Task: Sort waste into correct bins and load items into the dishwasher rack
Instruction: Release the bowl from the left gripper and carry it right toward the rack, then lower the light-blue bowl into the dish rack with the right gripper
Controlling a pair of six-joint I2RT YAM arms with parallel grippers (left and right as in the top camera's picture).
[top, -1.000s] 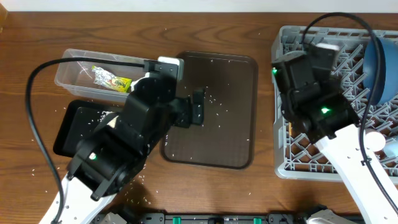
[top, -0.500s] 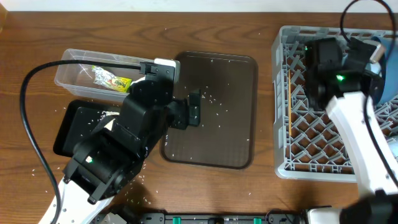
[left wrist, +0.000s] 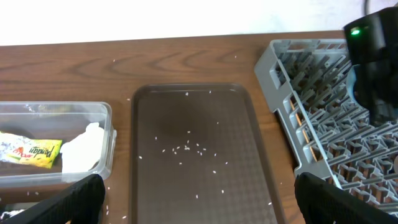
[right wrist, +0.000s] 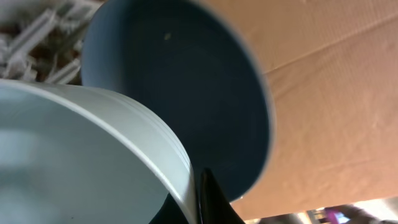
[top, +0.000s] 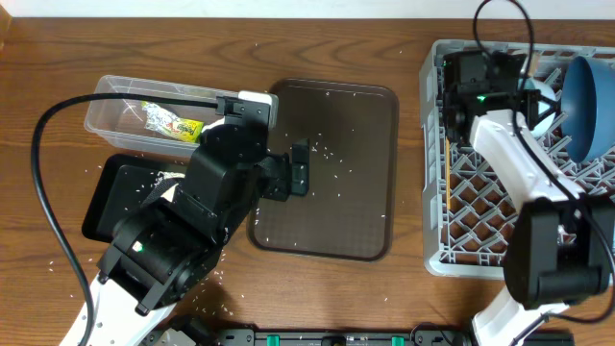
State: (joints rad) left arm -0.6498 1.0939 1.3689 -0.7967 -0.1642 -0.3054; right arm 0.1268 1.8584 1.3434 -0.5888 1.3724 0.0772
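My right gripper (right wrist: 200,200) is shut on the rim of the white bowl (right wrist: 74,149) and holds it over the far part of the grey dishwasher rack (top: 452,240). In the overhead view the bowl (top: 540,96) is next to the blue bowl, which stands on edge in the rack and fills the middle of the right wrist view (right wrist: 186,81). My left gripper (top: 303,168) is open and empty above the brown serving tray. The clear tub (top: 106,111) holds the yellow-green wrapper (left wrist: 31,151) and the white tissue (left wrist: 81,146). White rice (left wrist: 186,148) lies scattered on the serving tray.
The brown serving tray (top: 365,221) lies between the bins and the rack. The black tray (top: 106,197) sits in front of the clear tub, partly under my left arm. Rice grains are strewn on the wood around it. The left arm's cable loops over the tub.
My right arm has moved lower and to the right over the rack's far part and turned its wrist, bringing the white bowl beside the blue one. The left arm has not moved.
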